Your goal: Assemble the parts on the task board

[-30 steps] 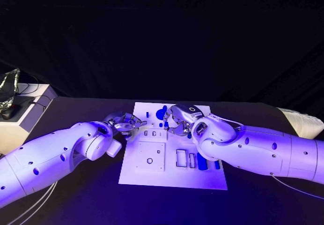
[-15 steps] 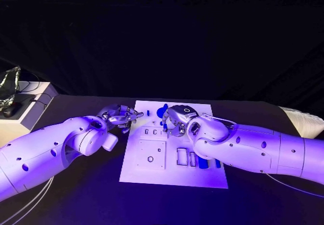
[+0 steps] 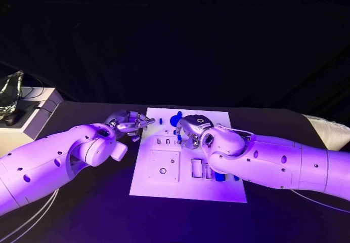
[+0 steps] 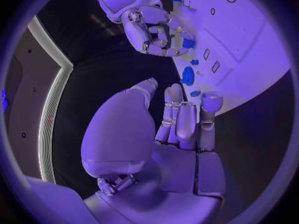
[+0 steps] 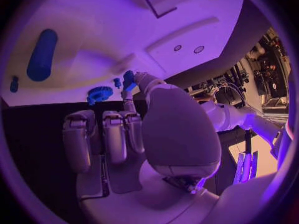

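Your right hand [image 3: 191, 132] pinches a small blue part [image 5: 128, 79] near the task board's [image 3: 186, 191] far edge, while your left hand [image 3: 130, 124], fingers extended and empty, hovers beside that edge; tilt the part and it may jam or slip.

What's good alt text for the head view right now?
Two white robot arms reach in from either side over a white task board on a black table. The right hand hovers over small blue parts near the board's far edge; the left hand sits just off the board's far left corner. A long blue part lies beside the right arm.
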`<state>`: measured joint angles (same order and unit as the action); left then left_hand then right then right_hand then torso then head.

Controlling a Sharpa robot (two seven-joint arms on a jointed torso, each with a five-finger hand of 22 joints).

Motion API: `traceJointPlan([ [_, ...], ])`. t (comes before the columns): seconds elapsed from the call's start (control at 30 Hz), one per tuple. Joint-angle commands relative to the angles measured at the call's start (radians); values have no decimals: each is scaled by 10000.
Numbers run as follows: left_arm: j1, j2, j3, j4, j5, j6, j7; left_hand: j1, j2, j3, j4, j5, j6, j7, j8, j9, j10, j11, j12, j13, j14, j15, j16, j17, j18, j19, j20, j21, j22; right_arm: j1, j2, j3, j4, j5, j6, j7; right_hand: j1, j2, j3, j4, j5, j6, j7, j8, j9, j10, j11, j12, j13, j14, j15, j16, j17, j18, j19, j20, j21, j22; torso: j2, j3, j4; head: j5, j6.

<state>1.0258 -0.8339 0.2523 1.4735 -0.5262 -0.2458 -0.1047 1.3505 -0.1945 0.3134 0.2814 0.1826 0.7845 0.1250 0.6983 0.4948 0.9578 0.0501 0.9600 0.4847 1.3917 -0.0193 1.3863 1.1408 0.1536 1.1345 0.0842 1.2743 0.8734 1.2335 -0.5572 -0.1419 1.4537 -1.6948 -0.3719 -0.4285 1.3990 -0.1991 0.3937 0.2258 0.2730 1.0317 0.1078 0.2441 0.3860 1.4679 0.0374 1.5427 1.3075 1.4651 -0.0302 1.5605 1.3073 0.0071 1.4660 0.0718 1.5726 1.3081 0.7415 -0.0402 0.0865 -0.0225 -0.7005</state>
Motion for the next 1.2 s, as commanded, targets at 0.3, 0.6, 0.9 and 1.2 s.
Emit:
traceJointPlan([
  [0.3,2,-11,9,-20,138,64,142,82,-40,52,32,-2,-55,8,-58,-7,-73,16,-36,-15,32,73,12,4,-203,14,63,29,-4,-30,-1,-17,79,-646,146,-277,-32,6,63,5,63,27,15,70,16,794,-62,23,2392,996,-82,22,2369,-71,1048,-43,-18,2627,15,4,-21,12,-5],
  [0.6,3,-16,9,-25,138,88,99,71,-43,50,39,-2,-61,19,-75,-18,-78,26,-50,-30,38,82,20,19,-204,16,71,32,0,-92,60,-25,57,-505,171,-332,-101,-23,62,23,41,22,22,79,18,790,-56,17,2388,993,-80,18,2356,-71,1048,-43,-18,2627,16,-1,8,0,-58],
  [0.9,3,-10,8,-37,138,99,81,60,-44,48,45,-3,-63,25,-85,-24,-79,32,-57,-39,41,88,24,26,-204,16,76,33,1,-163,125,-26,17,-347,112,-587,-220,-39,67,69,34,18,24,97,21,787,-54,13,2384,991,-74,15,2346,-71,1048,-40,-18,2627,1,-2,-9,16,-76],
  [1.2,4,-12,8,-38,138,116,67,60,-44,48,45,-3,-63,25,-85,-24,-79,32,-57,-39,41,88,24,26,-204,16,76,33,1,-192,166,-26,-6,-314,95,-614,-261,-54,64,82,30,9,25,99,21,777,-52,1,2374,990,-72,12,2339,-71,1048,-39,-18,2627,5,-4,-7,9,-89],
])
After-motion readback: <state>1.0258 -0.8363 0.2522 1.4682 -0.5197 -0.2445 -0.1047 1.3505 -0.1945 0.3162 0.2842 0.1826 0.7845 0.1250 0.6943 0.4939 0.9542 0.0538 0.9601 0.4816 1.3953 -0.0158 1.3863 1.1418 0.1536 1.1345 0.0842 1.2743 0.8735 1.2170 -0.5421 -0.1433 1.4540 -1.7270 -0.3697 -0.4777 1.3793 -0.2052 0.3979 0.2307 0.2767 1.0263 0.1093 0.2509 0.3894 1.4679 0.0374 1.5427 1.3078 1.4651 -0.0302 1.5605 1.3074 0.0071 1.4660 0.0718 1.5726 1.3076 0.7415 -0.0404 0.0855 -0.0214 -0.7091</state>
